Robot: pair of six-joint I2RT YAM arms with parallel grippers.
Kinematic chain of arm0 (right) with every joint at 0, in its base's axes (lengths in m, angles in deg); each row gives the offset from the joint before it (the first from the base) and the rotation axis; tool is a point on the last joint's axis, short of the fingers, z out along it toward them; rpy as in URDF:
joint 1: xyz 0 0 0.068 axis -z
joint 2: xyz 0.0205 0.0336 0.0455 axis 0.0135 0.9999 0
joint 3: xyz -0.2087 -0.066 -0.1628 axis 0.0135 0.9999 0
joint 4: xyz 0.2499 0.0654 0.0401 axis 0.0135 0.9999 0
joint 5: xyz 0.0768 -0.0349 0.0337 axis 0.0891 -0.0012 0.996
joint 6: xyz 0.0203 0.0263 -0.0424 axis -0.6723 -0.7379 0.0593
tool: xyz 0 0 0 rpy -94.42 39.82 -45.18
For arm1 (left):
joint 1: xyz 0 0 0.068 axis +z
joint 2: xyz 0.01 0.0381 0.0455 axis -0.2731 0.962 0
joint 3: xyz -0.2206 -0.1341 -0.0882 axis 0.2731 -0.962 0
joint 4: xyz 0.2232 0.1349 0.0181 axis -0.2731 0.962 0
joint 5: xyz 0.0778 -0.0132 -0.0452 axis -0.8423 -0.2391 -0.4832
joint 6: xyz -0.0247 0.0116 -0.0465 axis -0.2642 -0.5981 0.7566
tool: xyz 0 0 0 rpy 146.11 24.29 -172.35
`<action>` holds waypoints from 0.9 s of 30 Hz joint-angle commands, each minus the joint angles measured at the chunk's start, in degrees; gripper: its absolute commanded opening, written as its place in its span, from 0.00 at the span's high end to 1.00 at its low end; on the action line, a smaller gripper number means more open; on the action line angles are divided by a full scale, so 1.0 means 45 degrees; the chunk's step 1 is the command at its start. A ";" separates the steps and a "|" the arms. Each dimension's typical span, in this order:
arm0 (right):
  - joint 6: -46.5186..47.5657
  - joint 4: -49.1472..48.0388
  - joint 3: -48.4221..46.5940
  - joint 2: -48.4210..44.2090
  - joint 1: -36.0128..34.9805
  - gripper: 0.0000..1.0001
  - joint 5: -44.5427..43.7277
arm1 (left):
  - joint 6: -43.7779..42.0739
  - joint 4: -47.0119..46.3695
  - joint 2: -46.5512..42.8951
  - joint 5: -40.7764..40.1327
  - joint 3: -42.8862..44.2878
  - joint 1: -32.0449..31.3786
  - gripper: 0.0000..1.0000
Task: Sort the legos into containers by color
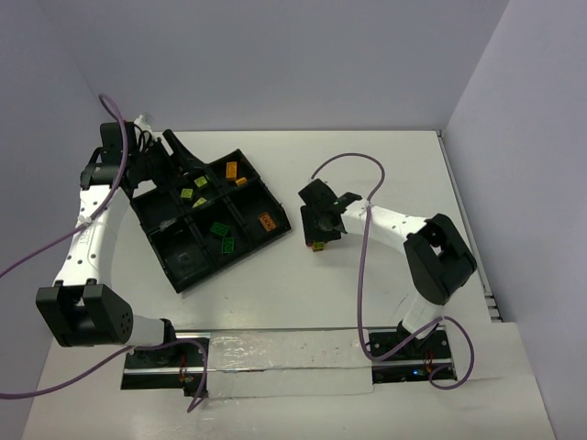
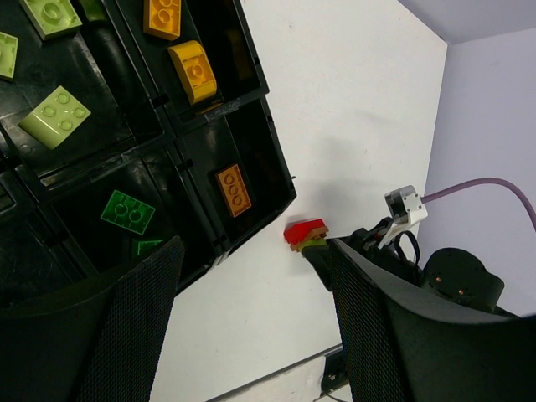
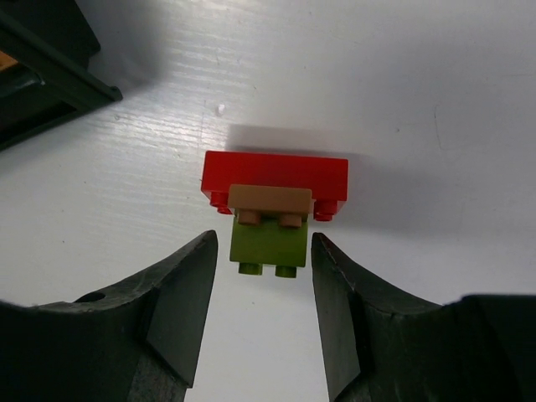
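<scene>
Right fingers (image 3: pixel 176 301) slightly apart, lego stack (image 3: pixel 272 205) between tips on worktop (image 3: pixel 419 100). Left fingers (image 2: pixel 126 318) spread wide, tray (image 2: pixel 272 142) ahead.

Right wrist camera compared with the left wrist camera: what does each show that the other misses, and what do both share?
Only the right wrist view shows the loose piece is a stack: red brick, tan brick and olive-green brick, on the white table between the open fingers of the right gripper. Only the left wrist view looks into the black tray, where a green brick, an orange brick and a pale green brick lie in separate compartments. Both show the red brick on the table just outside the tray's corner.
</scene>
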 commanded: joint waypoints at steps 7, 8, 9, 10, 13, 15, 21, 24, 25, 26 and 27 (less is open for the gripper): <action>-0.0478 -0.0354 -0.0361 -0.0072 -0.0086 0.86 -0.0679 | -0.0400 0.0095 -0.0265 0.0124 0.0930 -0.0075 0.23; -0.0500 -0.0357 -0.0305 -0.0131 -0.0069 0.88 -0.0642 | -0.0419 0.0116 -0.0265 0.0143 0.0932 -0.0075 0.23; -0.0519 -0.0321 -0.0299 -0.0172 -0.0067 0.90 -0.0585 | -0.0403 0.0118 -0.0265 0.0163 0.0914 -0.0075 0.23; -0.0539 -0.0265 -0.0335 -0.0263 -0.0084 0.93 -0.0527 | -0.0419 0.0083 -0.0265 0.0200 0.0859 -0.0075 0.23; -0.0509 0.0052 -0.0462 -0.0636 -0.0086 1.00 -0.0275 | -0.0641 -0.0083 -0.0304 0.0682 0.0769 -0.0075 0.23; -0.0436 0.0344 -0.0568 -0.1039 -0.0090 1.00 -0.0178 | -0.0953 -0.0194 -0.0309 0.1500 0.0824 -0.0410 0.24; -0.0145 0.1074 -0.1243 -0.2031 -0.0020 1.00 0.0097 | -0.1597 0.0212 0.0487 0.0821 0.1879 -0.3489 0.24; -0.0078 0.1152 -0.1691 -0.2628 0.0207 1.00 0.0902 | -0.1395 -0.0543 0.0580 0.2159 0.1396 -0.4088 0.24; -0.0100 0.1175 -0.1803 -0.2850 0.0296 1.00 0.1159 | -0.1461 -0.0634 0.0602 0.2605 0.1284 -0.4222 0.25; -0.0111 0.1186 -0.1861 -0.2966 0.0343 1.00 0.1293 | -0.1495 -0.0682 0.0613 0.2836 0.1226 -0.4292 0.25; -0.0138 0.1186 -0.1934 -0.3022 0.0406 1.00 0.1521 | -0.1667 -0.0737 0.0677 0.3012 0.1270 -0.4438 0.25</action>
